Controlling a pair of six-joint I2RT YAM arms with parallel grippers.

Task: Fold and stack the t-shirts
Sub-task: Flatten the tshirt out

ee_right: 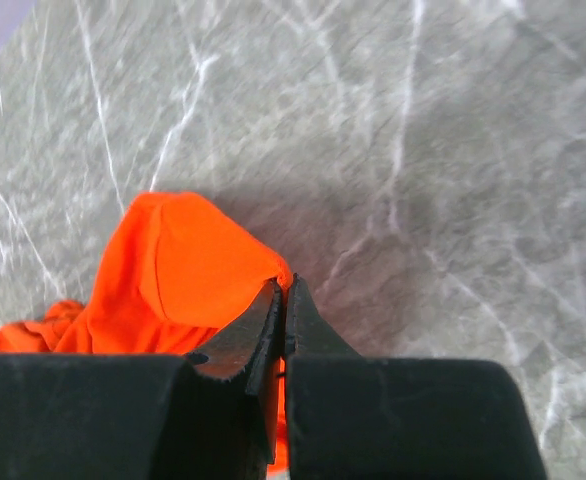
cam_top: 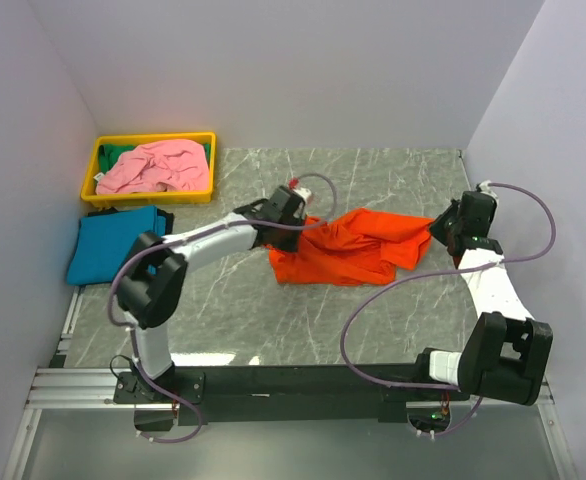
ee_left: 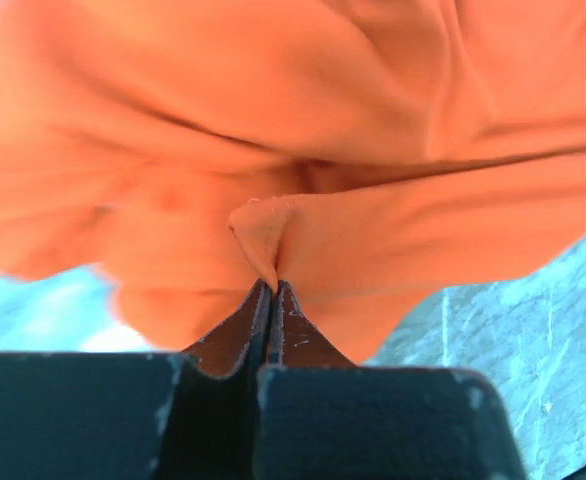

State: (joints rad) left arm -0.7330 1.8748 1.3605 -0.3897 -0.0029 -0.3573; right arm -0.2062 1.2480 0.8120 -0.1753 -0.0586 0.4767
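The bright orange t-shirt (cam_top: 348,247) hangs crumpled between my two grippers over the middle of the table. My left gripper (cam_top: 285,222) is shut on its left edge; in the left wrist view the jaws (ee_left: 271,285) pinch a fold of orange cloth (ee_left: 303,150). My right gripper (cam_top: 443,232) is shut on the shirt's right corner; in the right wrist view the closed jaws (ee_right: 285,285) hold orange cloth (ee_right: 173,270). The teal blue t-shirt (cam_top: 113,246) lies folded at the left table edge. The pale pink t-shirt (cam_top: 158,165) lies bunched in the yellow tray (cam_top: 151,139).
The yellow tray stands at the back left corner and also holds a bit of green cloth (cam_top: 123,152). White walls close the table on the left, back and right. The grey marble tabletop (cam_top: 373,180) shows around the orange shirt.
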